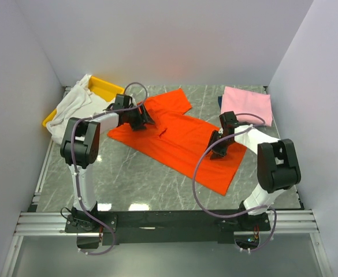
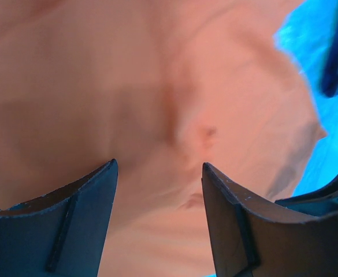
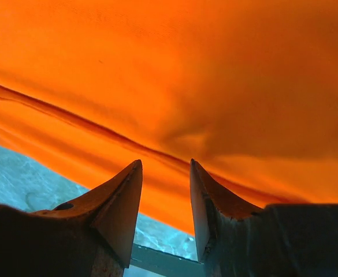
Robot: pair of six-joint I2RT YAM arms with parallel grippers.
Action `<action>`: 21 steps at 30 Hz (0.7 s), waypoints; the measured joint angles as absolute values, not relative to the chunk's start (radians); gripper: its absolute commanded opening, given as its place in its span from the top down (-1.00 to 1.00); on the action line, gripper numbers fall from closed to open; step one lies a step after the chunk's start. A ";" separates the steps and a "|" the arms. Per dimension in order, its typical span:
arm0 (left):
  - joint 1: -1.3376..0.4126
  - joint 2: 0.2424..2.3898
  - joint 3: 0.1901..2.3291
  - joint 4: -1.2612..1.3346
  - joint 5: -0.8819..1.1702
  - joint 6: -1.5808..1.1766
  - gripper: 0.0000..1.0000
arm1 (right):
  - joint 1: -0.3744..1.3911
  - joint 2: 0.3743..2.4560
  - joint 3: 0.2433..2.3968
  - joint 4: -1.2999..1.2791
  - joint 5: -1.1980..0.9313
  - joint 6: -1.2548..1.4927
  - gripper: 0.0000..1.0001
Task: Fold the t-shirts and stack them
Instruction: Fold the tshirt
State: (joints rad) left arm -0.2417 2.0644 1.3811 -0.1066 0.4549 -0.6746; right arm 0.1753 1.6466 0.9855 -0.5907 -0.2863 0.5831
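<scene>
The bright orange-red t-shirt (image 1: 177,138) lies spread flat across the middle of the table. My left gripper (image 1: 143,121) hovers low over its left shoulder area; in the left wrist view the gripper (image 2: 159,164) is open, with mostly orange cloth (image 2: 157,86) beyond the fingertips. My right gripper (image 1: 218,151) is down over the shirt's right side; in the right wrist view it (image 3: 166,163) stands open just above the cloth's edge (image 3: 174,86), with nothing between the fingers. A folded pale pink t-shirt (image 1: 247,104) lies at the back right on a dark blue one (image 1: 221,101). The white t-shirt (image 1: 75,108) is bunched at the back left.
A yellow tray (image 1: 106,88) sits at the back left under the white cloth. White walls close in the marble table (image 1: 134,179) on the left, back and right. A metal rail (image 1: 169,222) with both arm bases runs along the near edge.
</scene>
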 measured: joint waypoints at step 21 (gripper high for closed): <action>-0.244 1.816 1.021 -0.090 0.340 -0.724 -0.33 | 0.187 1.663 0.875 -0.525 -0.403 0.582 0.12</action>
